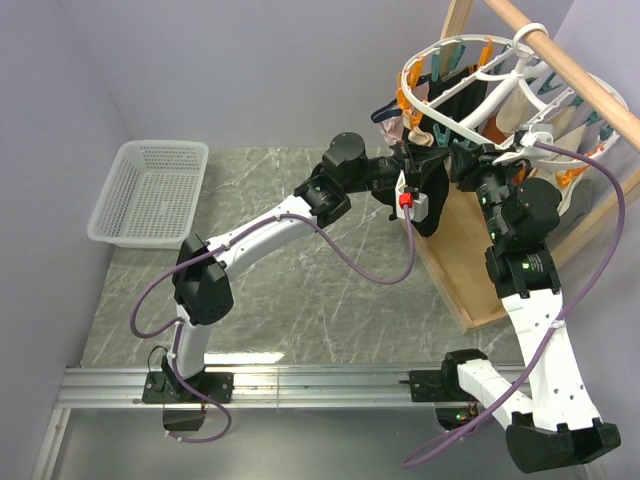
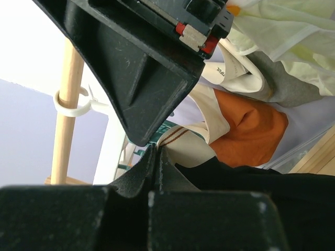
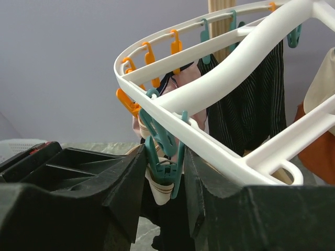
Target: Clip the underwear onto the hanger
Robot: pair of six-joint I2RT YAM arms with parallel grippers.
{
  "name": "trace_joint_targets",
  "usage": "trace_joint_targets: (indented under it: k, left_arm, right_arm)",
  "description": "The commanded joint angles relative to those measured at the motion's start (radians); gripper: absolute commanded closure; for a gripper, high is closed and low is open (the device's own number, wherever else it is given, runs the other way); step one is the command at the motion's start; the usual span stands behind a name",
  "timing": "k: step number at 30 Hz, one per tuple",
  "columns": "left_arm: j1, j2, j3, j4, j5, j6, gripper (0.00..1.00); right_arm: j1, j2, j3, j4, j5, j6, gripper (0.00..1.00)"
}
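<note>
The underwear (image 1: pixel 432 188) hangs black under the near rim of the round white hanger (image 1: pixel 480 68). My left gripper (image 2: pixel 155 152) is shut on its beige, brown-striped waistband (image 2: pixel 180 140), holding it up from the left. In the right wrist view a teal clip (image 3: pixel 166 170) dangling from the hanger (image 3: pixel 225 144) bites a fold of that waistband (image 3: pixel 162 192). My right gripper (image 3: pixel 165 151) stands open around this clip, one finger close against each handle; whether they touch I cannot tell. Black fabric (image 3: pixel 180 222) hangs below the clip.
A wooden rod (image 1: pixel 565 62) carries the hanger, with a wooden board (image 1: pixel 460 270) beneath. Rust-brown (image 2: pixel 246 130), pale (image 2: pixel 285 31) and dark striped (image 3: pixel 251 104) garments hang on it, beside orange clips (image 3: pixel 152 55). A white mesh basket (image 1: pixel 150 190) sits far left.
</note>
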Motion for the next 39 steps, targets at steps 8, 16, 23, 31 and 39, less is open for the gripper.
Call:
trace_joint_targets:
  k: [8,16,23,31,39]
  left_arm:
    - [-0.006,-0.004,0.036,0.026,0.015,0.014,1.0]
    - [-0.006,-0.009,0.014,0.045,0.009,0.014,1.0]
    - [-0.011,-0.024,-0.019,0.045,-0.004,0.026,0.8]
    - [-0.013,-0.116,-0.17,-0.047,0.013,0.048,0.44]
    - [-0.014,-0.254,-0.35,-0.113,0.054,-0.067,0.25]
  right_arm:
    - [0.005,-0.01,0.04,-0.023,-0.042,0.044,0.42]
    - [0.007,-0.025,0.043,-0.024,-0.033,0.061,0.3]
    - [0.005,-0.051,0.04,-0.043,-0.022,0.064,0.19]
    - [0.005,-0.1,0.01,-0.098,-0.002,0.024,0.16]
    - [0.005,-0.173,-0.03,-0.193,-0.042,-0.013,0.14]
